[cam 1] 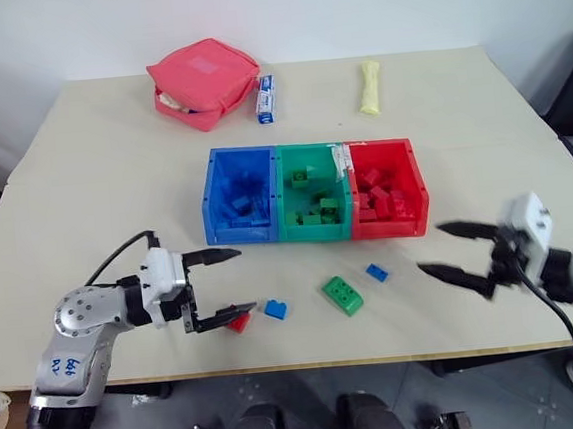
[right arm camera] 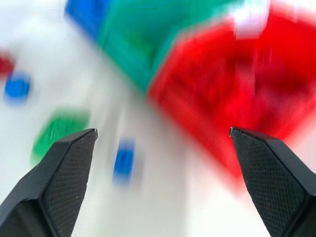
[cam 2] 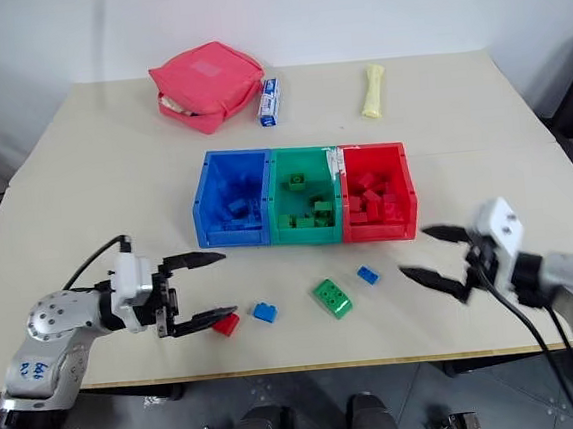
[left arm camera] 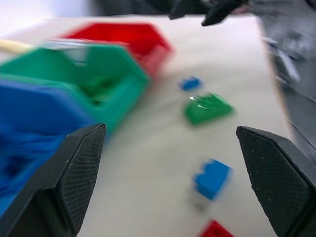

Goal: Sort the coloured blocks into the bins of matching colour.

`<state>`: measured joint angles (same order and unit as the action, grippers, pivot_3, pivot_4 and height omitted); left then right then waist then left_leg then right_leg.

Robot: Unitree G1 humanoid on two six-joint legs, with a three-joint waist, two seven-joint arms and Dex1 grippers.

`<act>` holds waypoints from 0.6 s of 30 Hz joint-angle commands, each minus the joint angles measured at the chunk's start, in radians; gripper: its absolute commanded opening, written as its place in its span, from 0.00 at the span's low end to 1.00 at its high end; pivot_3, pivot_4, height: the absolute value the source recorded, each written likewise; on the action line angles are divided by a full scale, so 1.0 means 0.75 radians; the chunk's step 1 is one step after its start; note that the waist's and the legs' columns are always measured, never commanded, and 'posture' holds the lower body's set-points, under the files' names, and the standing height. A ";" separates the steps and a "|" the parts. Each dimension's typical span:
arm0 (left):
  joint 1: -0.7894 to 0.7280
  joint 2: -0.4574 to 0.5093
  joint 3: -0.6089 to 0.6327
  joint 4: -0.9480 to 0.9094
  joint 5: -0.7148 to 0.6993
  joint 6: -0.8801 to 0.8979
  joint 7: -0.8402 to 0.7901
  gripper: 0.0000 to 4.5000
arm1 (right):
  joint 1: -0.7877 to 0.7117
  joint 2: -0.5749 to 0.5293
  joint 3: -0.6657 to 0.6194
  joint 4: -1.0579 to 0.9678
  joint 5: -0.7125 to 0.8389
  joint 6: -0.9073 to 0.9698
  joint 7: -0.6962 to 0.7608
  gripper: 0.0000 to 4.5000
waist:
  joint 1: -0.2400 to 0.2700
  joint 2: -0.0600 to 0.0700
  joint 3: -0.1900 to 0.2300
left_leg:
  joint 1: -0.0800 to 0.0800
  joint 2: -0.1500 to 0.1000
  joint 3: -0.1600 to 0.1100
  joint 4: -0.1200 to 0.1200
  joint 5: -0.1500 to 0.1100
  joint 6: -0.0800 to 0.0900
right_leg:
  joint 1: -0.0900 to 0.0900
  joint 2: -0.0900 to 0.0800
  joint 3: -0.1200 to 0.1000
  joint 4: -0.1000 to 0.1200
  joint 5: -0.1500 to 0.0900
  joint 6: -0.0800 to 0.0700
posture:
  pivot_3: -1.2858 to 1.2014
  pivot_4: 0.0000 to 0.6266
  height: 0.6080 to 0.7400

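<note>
Pale table [cam 1: 93, 181] carried three non-task items along its far edge. Pink-red zippered pouch [cam 1: 203, 82] sat at far left, partly unzipped. Small blue-and-white tube [cam 1: 266, 100] lay just beside the pouch's right side. Pale yellow bone-shaped stick [cam 1: 370, 88] lay further right, apart from both.

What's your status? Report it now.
Both pincers open, empty: left, right. Four blocks loose before the bins: red, two blue, green. Nothing in the way.
</note>
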<state>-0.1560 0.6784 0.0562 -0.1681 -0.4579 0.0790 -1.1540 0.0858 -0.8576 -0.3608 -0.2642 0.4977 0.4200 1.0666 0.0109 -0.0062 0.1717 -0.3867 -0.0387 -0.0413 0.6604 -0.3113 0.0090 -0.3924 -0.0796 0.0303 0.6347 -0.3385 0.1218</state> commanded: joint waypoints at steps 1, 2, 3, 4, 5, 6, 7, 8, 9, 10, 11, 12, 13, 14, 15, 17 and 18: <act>-0.040 0.025 -0.046 0.041 0.031 -0.056 -0.092 1.00 | 0.077 -0.029 -0.060 -0.020 -0.012 -0.059 0.043 1.00 | -0.014 0.000 0.000 | 0.001 0.000 0.000 0.000 0.000 0.000 | 0.000 0.000 0.000 0.001 0.000 0.000 | 0.52 0.24 1.00; -0.055 0.028 -0.051 0.060 0.037 -0.059 -0.101 1.00 | 0.085 -0.033 -0.053 -0.030 0.008 -0.031 0.045 1.00 | -0.020 0.000 0.000 | 0.001 0.001 0.000 0.000 0.000 0.001 | 0.000 0.001 0.000 0.001 0.000 -0.001 | 0.52 0.24 1.00; -0.067 0.028 -0.052 0.075 0.039 -0.060 -0.105 1.00 | 0.091 -0.040 -0.041 -0.043 0.019 -0.002 0.047 1.00 | -0.022 0.000 0.000 | 0.001 0.001 0.000 0.000 -0.002 0.004 | 0.000 0.001 0.001 0.002 0.000 -0.001 | 0.52 0.24 1.00; -0.076 0.028 -0.052 0.086 0.039 -0.061 -0.108 1.00 | 0.095 -0.046 -0.031 -0.052 0.023 0.014 0.048 1.00 | -0.023 0.000 0.000 | 0.002 0.001 0.000 0.000 -0.002 0.004 | 0.000 0.001 0.001 0.003 0.000 -0.002 | 0.52 0.24 1.00; -0.084 0.027 -0.049 0.099 0.044 -0.070 -0.109 1.00 | 0.085 -0.035 -0.003 -0.081 0.032 0.039 0.031 1.00 | -0.022 0.001 0.000 | 0.002 0.002 0.000 0.000 -0.002 0.004 | 0.000 0.001 0.001 0.004 0.000 -0.002 | 0.52 0.24 1.00; -0.088 0.026 -0.045 0.108 0.046 -0.075 -0.109 1.00 | 0.068 -0.024 0.033 -0.113 0.039 0.076 0.002 1.00 | -0.021 0.001 0.000 | 0.002 0.002 0.000 -0.001 -0.002 0.003 | -0.001 0.001 0.001 0.004 0.000 -0.002 | 0.52 0.24 1.00; -0.089 0.026 -0.040 0.115 0.048 -0.079 -0.105 1.00 | 0.037 -0.015 0.083 -0.145 0.032 0.127 -0.041 1.00 | -0.021 0.001 0.000 | 0.002 0.002 -0.001 -0.001 -0.002 0.003 | -0.001 0.001 0.000 0.004 0.000 -0.002 | 0.52 0.24 1.00; -0.090 0.026 -0.036 0.120 0.049 -0.082 -0.103 1.00 | 0.015 -0.011 0.117 -0.167 0.027 0.165 -0.072 1.00 | -0.021 0.001 0.000 | 0.002 0.002 -0.001 -0.001 -0.002 0.003 | -0.001 0.001 0.000 0.004 0.000 -0.002 | 0.52 0.24 1.00; -0.089 0.026 -0.034 0.123 0.050 -0.084 -0.100 1.00 | -0.005 -0.008 0.143 -0.180 0.022 0.196 -0.100 1.00 | -0.019 0.000 0.000 | 0.002 0.002 -0.001 -0.001 0.000 0.000 | -0.002 0.001 0.000 0.004 0.000 -0.002 | 0.52 0.24 1.00; -0.084 0.028 -0.029 0.124 0.050 -0.087 -0.097 1.00 | -0.053 0.015 0.189 -0.186 0.014 0.241 -0.150 1.00 | -0.017 0.000 0.000 | 0.002 0.002 -0.001 -0.001 0.001 -0.002 | -0.002 0.001 0.000 0.004 0.000 -0.002 | 0.52 0.24 1.00; -0.081 0.029 -0.026 0.125 0.050 -0.088 -0.094 1.00 | -0.086 0.031 0.219 -0.189 0.012 0.272 -0.185 1.00 | -0.016 0.000 0.000 | 0.001 0.002 -0.002 -0.001 0.001 -0.002 | -0.002 0.001 0.000 0.003 0.000 -0.002 | 0.52 0.24 1.00; -0.074 0.031 -0.020 0.121 0.049 -0.086 -0.089 1.00 | -0.126 0.053 0.256 -0.188 0.004 0.310 -0.229 1.00 | -0.016 0.000 0.000 | 0.001 0.002 -0.002 -0.001 0.001 -0.003 | -0.002 0.001 0.000 0.003 0.000 -0.002 | 0.52 0.24 1.00; -0.061 0.034 -0.012 0.112 0.047 -0.083 -0.083 1.00 | -0.172 0.080 0.305 -0.176 -0.017 0.335 -0.270 1.00 | -0.016 0.000 0.000 | 0.000 0.001 -0.002 -0.001 0.001 -0.002 | -0.002 0.000 0.000 0.003 0.000 -0.002 | 0.52 0.24 1.00; -0.044 0.037 -0.002 0.097 0.045 -0.078 -0.074 1.00 | -0.213 0.103 0.352 -0.159 -0.046 0.353 -0.308 1.00 | -0.016 0.000 0.000 | 0.000 0.001 -0.002 -0.001 0.001 -0.002 | -0.002 0.000 0.000 0.002 0.000 -0.002 | 0.52 0.24 1.00; -0.028 0.040 0.006 0.082 0.043 -0.072 -0.067 1.00 | -0.248 0.124 0.392 -0.142 -0.070 0.365 -0.337 1.00 | -0.017 0.000 0.000 | 0.000 0.001 -0.002 -0.001 0.001 -0.002 | -0.002 0.000 0.000 0.002 0.000 -0.002 | 0.52 0.24 1.00; -0.001 0.046 0.021 0.053 0.037 -0.061 -0.051 1.00 | -0.297 0.162 0.445 -0.111 -0.104 0.381 -0.384 1.00 | -0.017 0.000 0.000 | 0.000 0.001 -0.002 -0.001 0.001 -0.003 | -0.003 0.000 0.000 0.002 0.000 -0.002 | 0.52 0.24 1.00; 0.011 0.049 0.027 0.040 0.035 -0.056 -0.042 1.00 | -0.318 0.174 0.476 -0.095 -0.127 0.384 -0.399 1.00 | -0.016 0.000 0.000 | 0.000 0.001 -0.002 -0.002 0.001 -0.003 | -0.003 0.000 0.000 0.002 0.000 -0.002 | 0.52 0.24 1.00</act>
<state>-0.1545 0.7013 0.0442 -0.0906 -0.4234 0.0362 -1.1957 -0.1423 -0.7308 -0.0198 -0.3399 0.4229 0.7017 0.7930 -0.0014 -0.0060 0.1718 -0.3869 -0.0378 -0.0431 0.6591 -0.3104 0.0071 -0.3947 -0.0796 0.0301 0.6365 -0.3384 0.1206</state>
